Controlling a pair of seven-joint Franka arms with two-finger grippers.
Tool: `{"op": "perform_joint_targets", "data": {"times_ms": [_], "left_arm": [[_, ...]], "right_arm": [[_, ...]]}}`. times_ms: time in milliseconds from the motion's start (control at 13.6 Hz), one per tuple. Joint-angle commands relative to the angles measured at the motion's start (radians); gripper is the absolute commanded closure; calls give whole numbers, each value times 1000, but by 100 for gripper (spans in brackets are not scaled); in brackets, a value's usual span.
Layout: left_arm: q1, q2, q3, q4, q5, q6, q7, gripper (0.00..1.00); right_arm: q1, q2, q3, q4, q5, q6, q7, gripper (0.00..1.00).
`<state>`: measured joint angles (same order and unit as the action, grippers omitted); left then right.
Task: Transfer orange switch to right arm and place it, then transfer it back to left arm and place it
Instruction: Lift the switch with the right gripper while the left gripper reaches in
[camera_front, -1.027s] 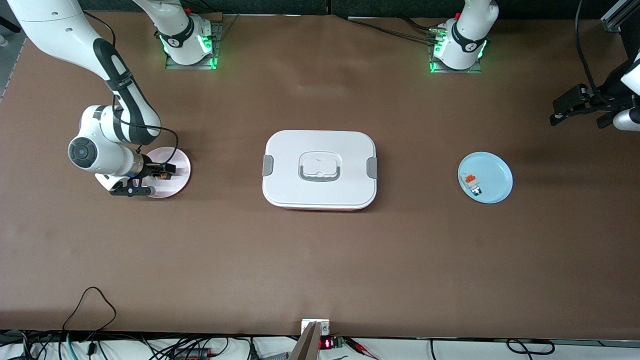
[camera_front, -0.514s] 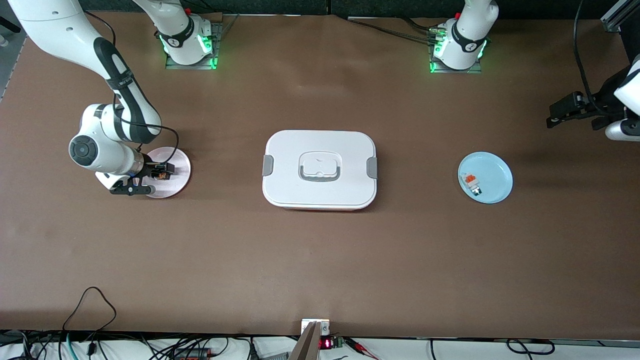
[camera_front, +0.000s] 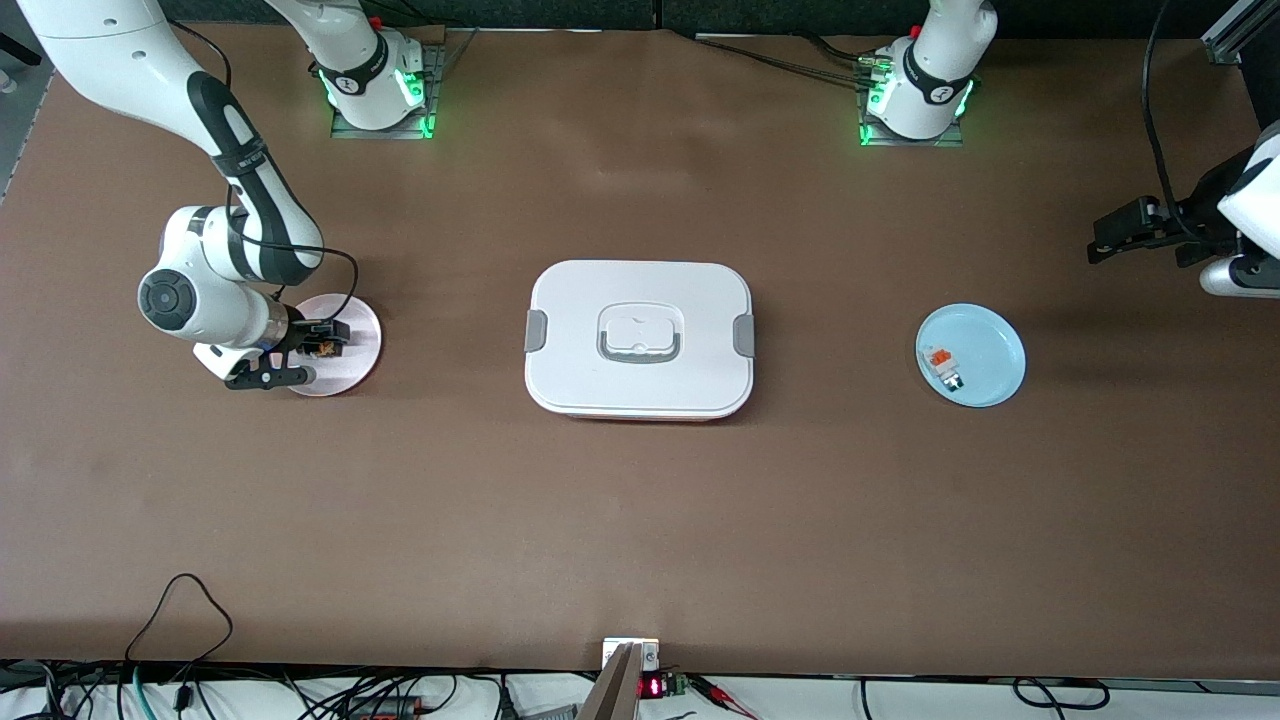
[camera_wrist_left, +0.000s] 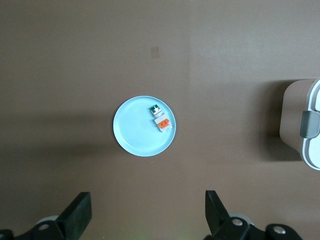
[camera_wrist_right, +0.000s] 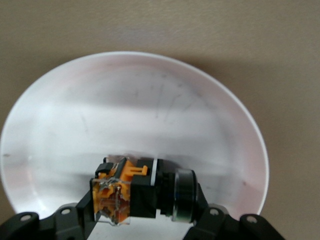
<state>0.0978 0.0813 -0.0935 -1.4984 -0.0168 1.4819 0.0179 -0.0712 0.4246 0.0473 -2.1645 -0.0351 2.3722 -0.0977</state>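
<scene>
The orange switch (camera_wrist_right: 140, 192), black with an orange rear part, lies sideways between the fingers of my right gripper (camera_wrist_right: 145, 210), which is shut on it. In the front view the right gripper (camera_front: 310, 352) and the switch (camera_front: 322, 349) are low over the pink plate (camera_front: 360, 330) at the right arm's end of the table. The white box (camera_front: 640, 340) with grey clips sits mid-table, its lid on. My left gripper (camera_front: 1105, 235) hangs open and empty near the left arm's end of the table, and its open fingers (camera_wrist_left: 80, 210) frame bare tabletop.
A blue plate (camera_front: 990, 340) lies toward the left arm's end, holding a small white block with orange tabs (camera_front: 942, 365). The left wrist view shows the same plate (camera_wrist_left: 135, 130), the block (camera_wrist_left: 161, 121) and a corner of the box (camera_wrist_left: 314, 125).
My right gripper has shut on the orange switch over the pink plate. The left arm has shifted slightly, its gripper still open.
</scene>
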Motion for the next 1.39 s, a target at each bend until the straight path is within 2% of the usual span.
{"op": "perform_joint_targets", "data": {"times_ms": [0, 147, 514, 734, 954, 1101, 1247, 1321], "left_arm": [[-6, 17, -3, 30, 11, -20, -15, 0], [-4, 14, -5, 21, 3, -29, -57, 0], [-10, 21, -5, 15, -57, -58, -134, 0], [8, 25, -2, 7, -224, -57, -177, 0], [19, 49, 0, 7, -345, -49, -231, 0], [23, 61, 6, 7, -435, -49, -248, 0], [34, 81, 6, 7, -529, -45, -281, 0], [34, 87, 6, 7, -563, -28, -301, 0]], "right_arm": [[27, -107, 28, 14, 76, -127, -10, 72], [48, -164, 32, 40, 87, -162, -23, 72], [53, -217, 36, 199, 84, -286, -134, 72], [54, -254, 71, 267, 92, -286, -235, 72], [57, -317, 126, 272, 107, -274, -238, 73], [62, -340, 166, 275, 185, -269, -249, 73], [64, -339, 224, 311, 347, -266, -310, 74], [65, -334, 229, 333, 406, -252, -359, 75]]}}
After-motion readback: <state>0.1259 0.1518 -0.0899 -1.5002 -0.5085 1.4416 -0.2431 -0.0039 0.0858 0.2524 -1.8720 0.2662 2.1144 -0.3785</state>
